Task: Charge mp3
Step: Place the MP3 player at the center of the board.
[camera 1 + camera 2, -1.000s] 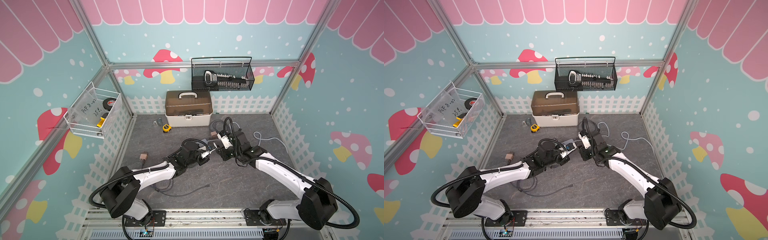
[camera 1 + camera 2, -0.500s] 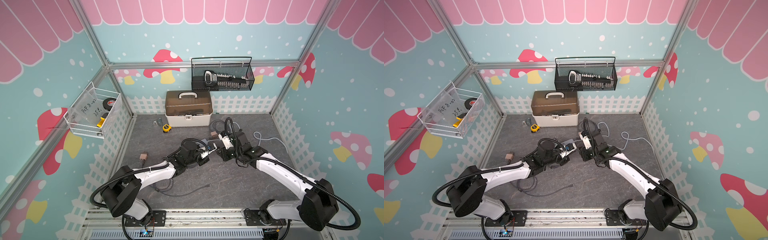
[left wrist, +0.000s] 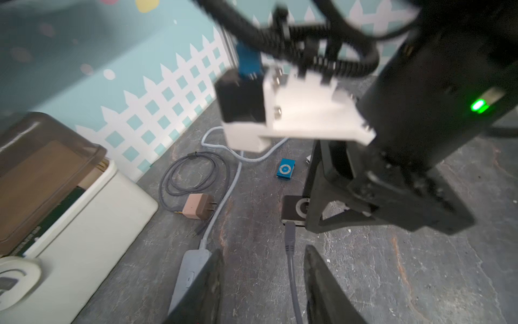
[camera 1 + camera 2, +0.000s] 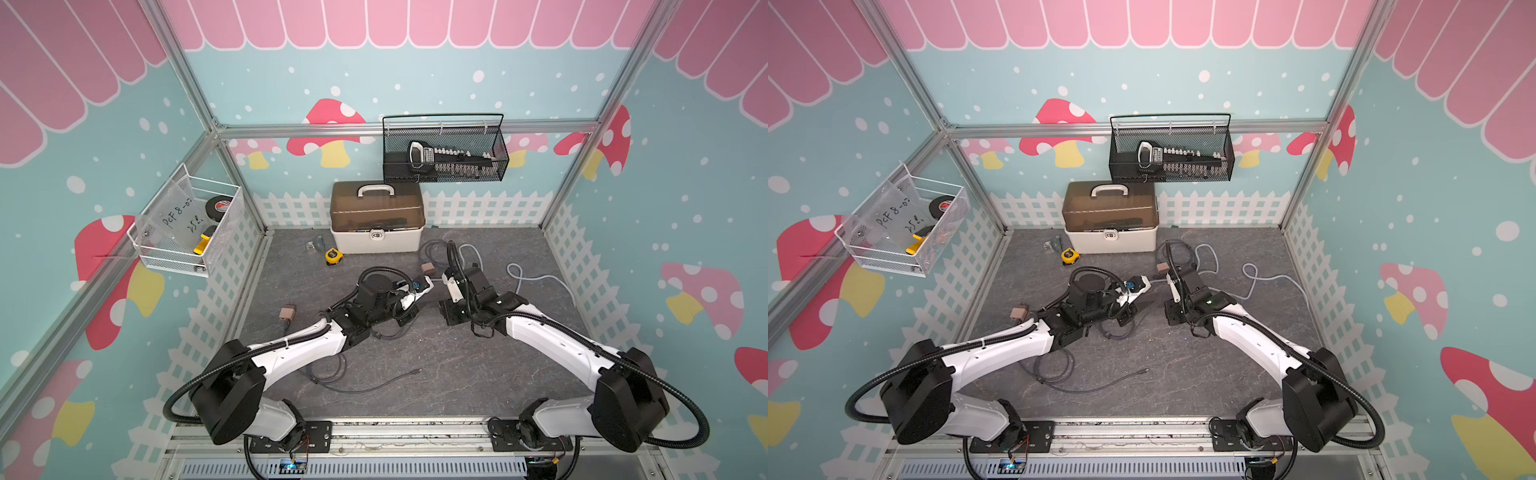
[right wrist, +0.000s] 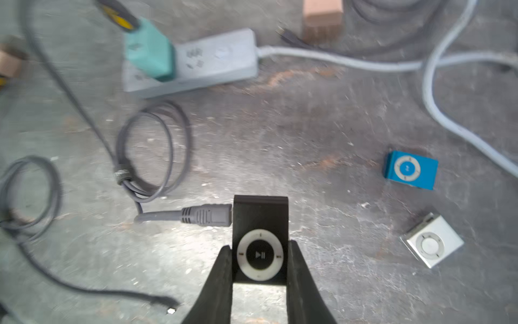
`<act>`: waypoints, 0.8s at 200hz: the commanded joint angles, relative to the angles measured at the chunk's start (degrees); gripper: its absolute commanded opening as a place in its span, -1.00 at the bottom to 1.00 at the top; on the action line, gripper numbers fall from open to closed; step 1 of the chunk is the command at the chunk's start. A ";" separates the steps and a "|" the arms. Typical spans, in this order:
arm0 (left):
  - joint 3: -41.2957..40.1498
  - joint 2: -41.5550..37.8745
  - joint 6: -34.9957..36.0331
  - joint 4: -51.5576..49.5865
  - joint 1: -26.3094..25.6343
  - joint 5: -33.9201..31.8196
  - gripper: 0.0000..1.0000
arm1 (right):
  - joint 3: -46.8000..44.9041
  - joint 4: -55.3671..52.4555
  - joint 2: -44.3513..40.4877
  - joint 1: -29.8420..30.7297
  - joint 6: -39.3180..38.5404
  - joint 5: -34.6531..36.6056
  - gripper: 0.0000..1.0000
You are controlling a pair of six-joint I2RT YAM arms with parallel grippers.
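A black mp3 player (image 5: 260, 224) with a white control ring hangs above the grey floor, and my right gripper (image 5: 260, 248) is shut on its two sides. A grey cable plug (image 5: 207, 215) butts end-on against the player's side. In the left wrist view the same plug (image 3: 290, 238) leads to the player (image 3: 294, 210). My left gripper (image 3: 263, 251) is open, and the cable runs loose between its fingers. In a top view the two grippers face each other, left (image 4: 407, 311) and right (image 4: 449, 311).
A grey power strip (image 5: 213, 61) carries a teal charger (image 5: 148, 50). A blue player (image 5: 410, 169) and a silver player (image 5: 431, 241) lie nearby. Cable coils (image 5: 157, 151), a pink adapter (image 3: 196, 210), a toolbox (image 4: 376, 216) and a tape measure (image 4: 332, 255) share the floor.
My left gripper's jaws have come apart and let go of the grey cable. My right gripper keeps its hold on the black player. Both arms have barely moved.
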 commanded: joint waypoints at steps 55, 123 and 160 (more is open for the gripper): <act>5.46 -8.52 -12.43 -17.02 9.61 -8.58 0.18 | 0.18 1.85 17.58 0.67 8.90 4.82 -0.96; 8.02 -6.32 -16.03 -21.51 14.09 -9.36 0.20 | 1.50 1.41 20.60 2.04 10.93 10.06 -0.25; 9.93 -4.76 -15.43 -21.65 15.27 -8.49 0.23 | 2.20 0.42 15.21 2.08 4.80 11.75 0.09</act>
